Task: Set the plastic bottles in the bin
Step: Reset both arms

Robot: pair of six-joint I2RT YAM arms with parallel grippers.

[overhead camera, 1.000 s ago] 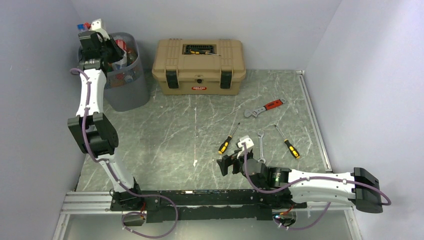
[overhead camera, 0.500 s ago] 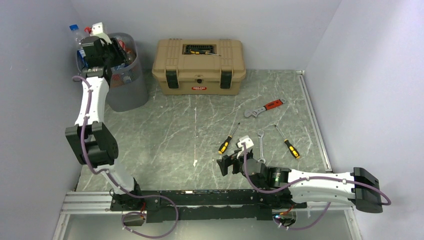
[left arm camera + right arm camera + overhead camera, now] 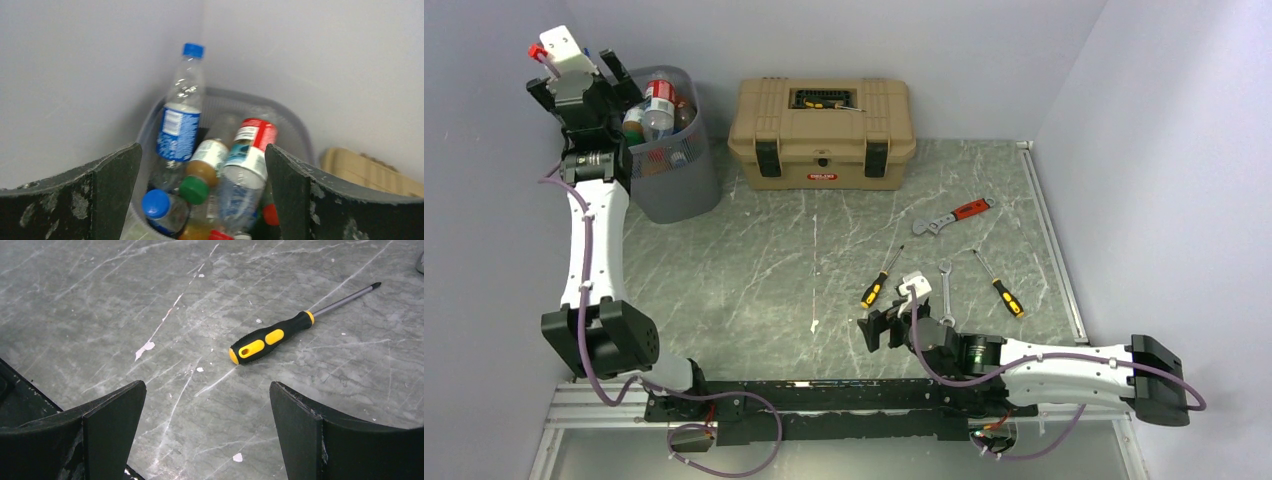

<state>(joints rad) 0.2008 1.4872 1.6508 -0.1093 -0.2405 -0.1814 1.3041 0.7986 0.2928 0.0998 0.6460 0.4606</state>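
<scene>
The bin [image 3: 672, 165], a grey wire-mesh basket, stands in the far left corner. Several plastic bottles [image 3: 656, 104] lie piled inside it. In the left wrist view a clear bottle with a blue label and blue cap [image 3: 181, 117] leans upright against the bin's rim [image 3: 296, 131]. Beside it are a red-white labelled bottle [image 3: 251, 152] and a green-capped one [image 3: 199, 176]. My left gripper [image 3: 579, 80] [image 3: 202, 150] hangs open above and left of the bin, holding nothing. My right gripper [image 3: 880, 330] [image 3: 207, 390] rests open and low over bare table.
A tan toolbox [image 3: 822, 130] sits at the back, right of the bin. Two screwdrivers [image 3: 881, 278] [image 3: 1000, 286], a small wrench [image 3: 945, 280] and a red-handled adjustable wrench [image 3: 954, 215] lie ahead of the right gripper. One screwdriver [image 3: 270, 337] shows in the right wrist view. Walls close in on both sides.
My left gripper has gone from shut to open and has lifted up and to the left, off the bin's mouth. The bottle it carried now sits in the bin. The right arm has not moved.
</scene>
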